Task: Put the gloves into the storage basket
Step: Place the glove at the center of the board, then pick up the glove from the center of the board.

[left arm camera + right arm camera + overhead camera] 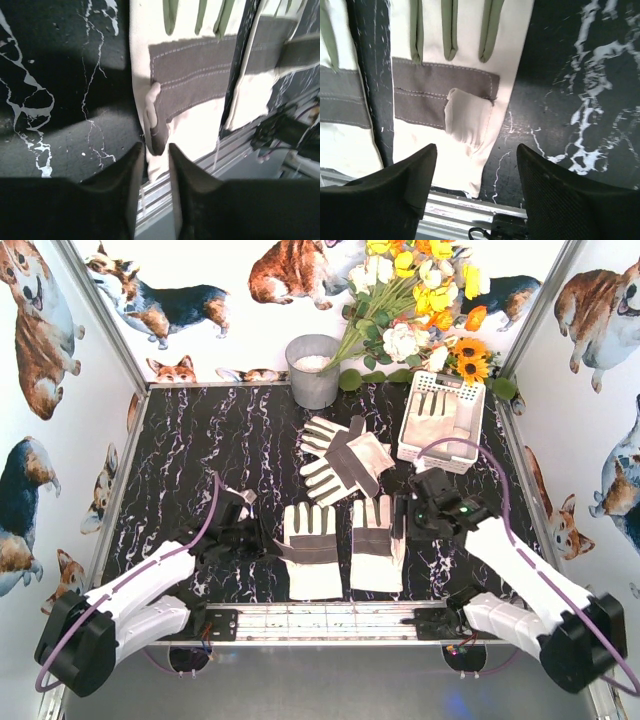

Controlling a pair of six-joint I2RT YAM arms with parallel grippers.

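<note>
- Our left gripper (156, 151) had its jaws drawn narrow. The thumb of the near-left glove (195, 65) sat at their tips, and we could not tell whether it was pinched.
- Our right gripper (477, 160) stood wide and empty, by the cuff of the near-right glove (445, 80).
- One glove (437, 418) lay in the storage basket (445, 383).
- Four lay on the table (200, 440), including the crossed pair (345, 458), so we judged most of the work undone.
</note>
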